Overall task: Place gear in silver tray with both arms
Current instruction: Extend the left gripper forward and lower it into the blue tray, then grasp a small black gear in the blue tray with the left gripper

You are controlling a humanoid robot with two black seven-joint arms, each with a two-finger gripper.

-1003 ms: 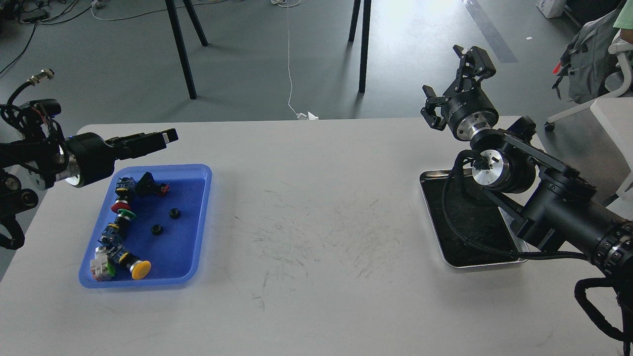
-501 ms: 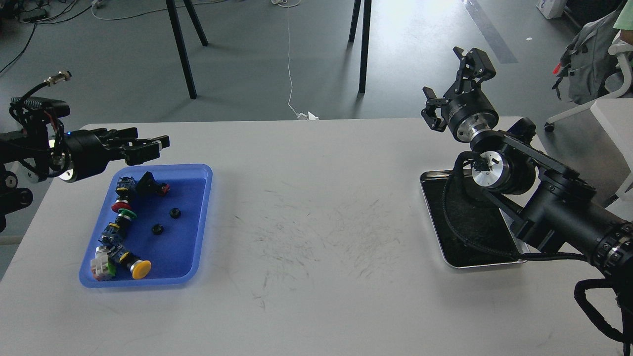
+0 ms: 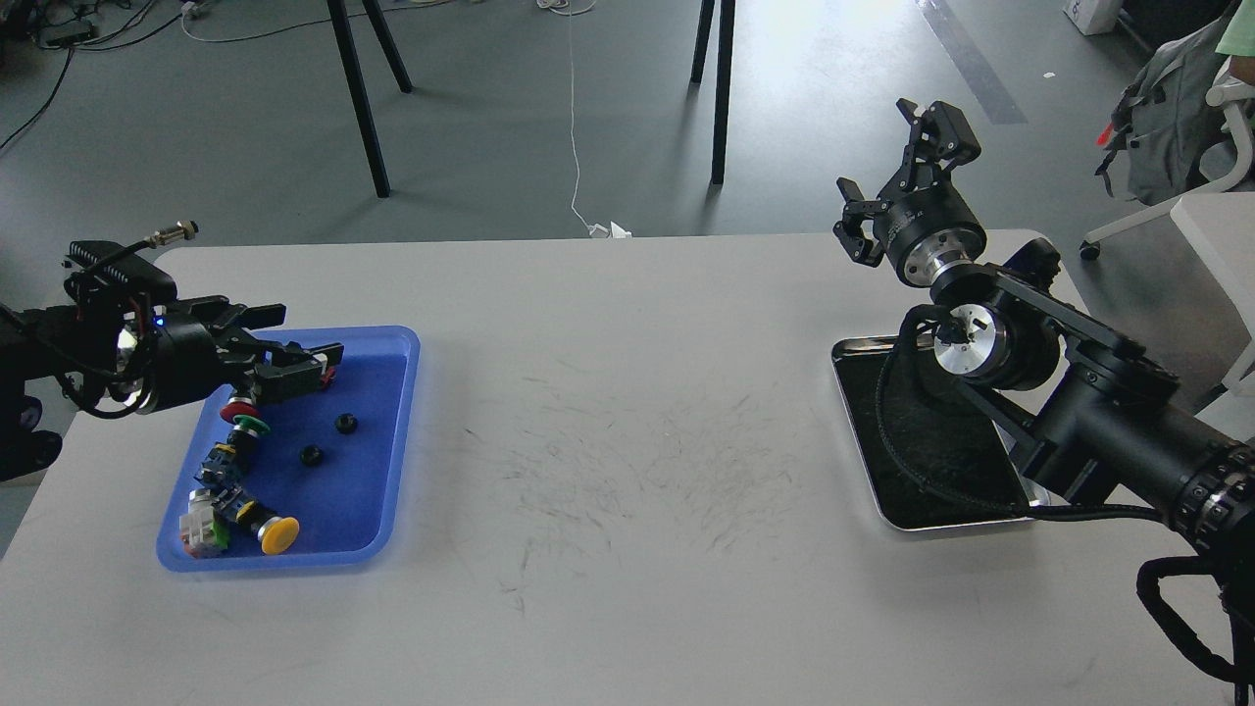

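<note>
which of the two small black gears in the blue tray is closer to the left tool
The upper gear, sitting nearer the left tool; the other gear lies lower, toward the tray's front.

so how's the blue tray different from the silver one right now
The blue tray is matte plastic and holds push buttons and two small black gears; the silver tray is shiny metal with a dark inner surface, nothing visible in it. The left tool hangs over the blue one; the right arm partly hides the silver. Both are rectangular, round-cornered.

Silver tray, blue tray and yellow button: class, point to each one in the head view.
Silver tray (image 3: pixel 887 515): head view, on its shiny front rim.
Blue tray (image 3: pixel 365 446): head view, on bare floor near its right wall.
Yellow button (image 3: pixel 279 532): head view, on its round yellow cap.
</note>
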